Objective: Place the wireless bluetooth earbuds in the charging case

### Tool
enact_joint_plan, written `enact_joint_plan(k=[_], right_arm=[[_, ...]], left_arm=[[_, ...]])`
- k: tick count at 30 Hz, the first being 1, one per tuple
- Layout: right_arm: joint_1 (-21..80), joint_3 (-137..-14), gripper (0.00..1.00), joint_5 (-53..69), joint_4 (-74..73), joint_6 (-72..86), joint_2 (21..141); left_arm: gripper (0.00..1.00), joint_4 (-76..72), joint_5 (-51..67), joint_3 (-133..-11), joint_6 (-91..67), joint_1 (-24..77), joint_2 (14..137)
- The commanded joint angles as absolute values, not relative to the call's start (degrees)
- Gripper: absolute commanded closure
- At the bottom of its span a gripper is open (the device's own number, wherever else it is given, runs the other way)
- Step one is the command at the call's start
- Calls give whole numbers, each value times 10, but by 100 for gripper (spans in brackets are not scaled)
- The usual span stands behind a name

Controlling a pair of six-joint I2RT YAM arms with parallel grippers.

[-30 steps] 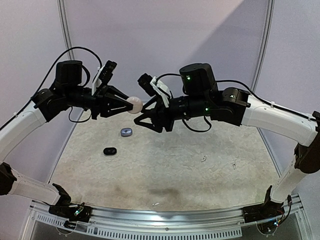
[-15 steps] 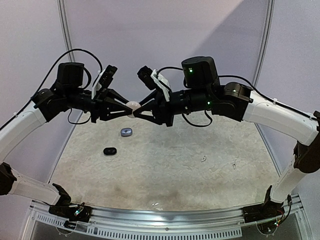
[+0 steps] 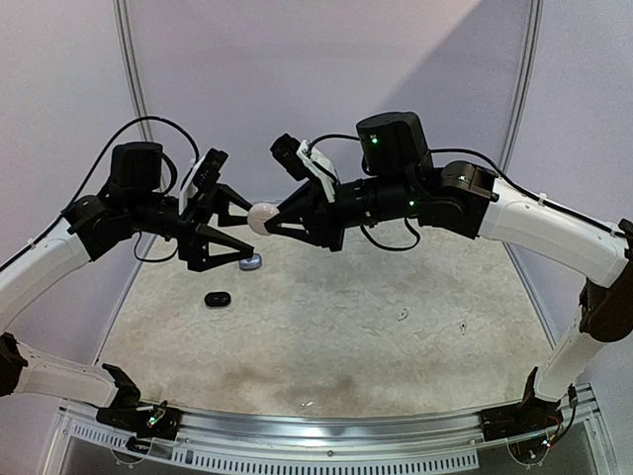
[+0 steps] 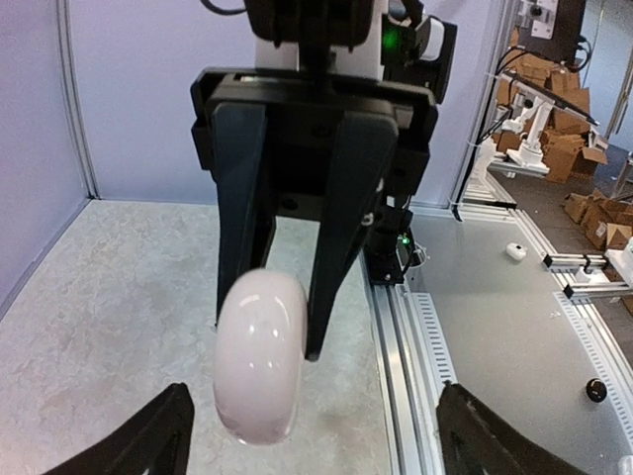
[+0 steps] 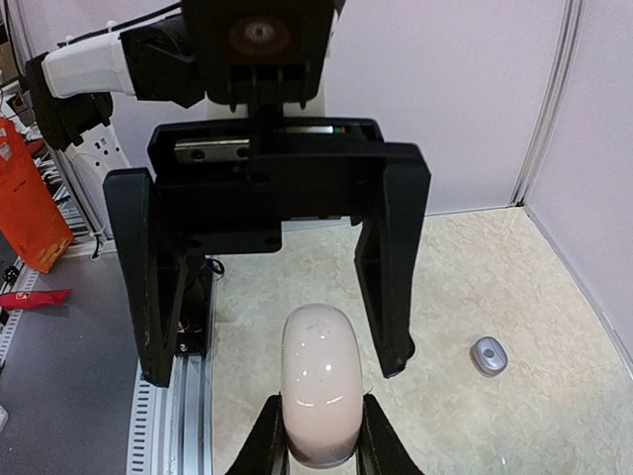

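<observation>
Cropped by the bottom edge of the left wrist view: fingers (image 4: 148, 450) of the left gripper (image 4: 312, 430), tips only. Cropped likewise at the right gripper (image 5: 318, 440): fingers pinching the white case (image 5: 318, 376). Half hidden behind the left gripper's lower finger: grey case (image 3: 253, 262). Too small to identify, well apart from either gripper: pale specks (image 3: 404, 315).

Holds left gripper (image 3: 246, 231) aloft, jaws spread wide; faces it with right gripper (image 3: 265, 220), clamped on case (image 3: 261, 217), wrists level.
</observation>
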State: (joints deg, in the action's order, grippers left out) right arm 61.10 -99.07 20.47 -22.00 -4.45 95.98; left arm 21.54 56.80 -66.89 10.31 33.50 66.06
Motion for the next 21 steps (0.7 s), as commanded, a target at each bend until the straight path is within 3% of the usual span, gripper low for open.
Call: enact_joint_plan(k=[1,4,8,12,19,21], right_arm=[[609,-999,100,199,-216,-48,949],[610,-999,100,206,-213,-49,951],[610,-999,100,212,-206,-50,956],[610,-1000,100,213,-201,-53,958],[610,-1000,100,214,-203,-52,960],[609,-999,100,214,-199,-51,960]], left_arm=[[21,141,555,-622,80,330,640],[37,97,564,-607,45,333,643],[48,64,572,-598,16,337,642],[65,42,574,-599,2,339,648],[80,10,576,-600,-32,341,660],[80,10,576,-600,-31,342,661]])
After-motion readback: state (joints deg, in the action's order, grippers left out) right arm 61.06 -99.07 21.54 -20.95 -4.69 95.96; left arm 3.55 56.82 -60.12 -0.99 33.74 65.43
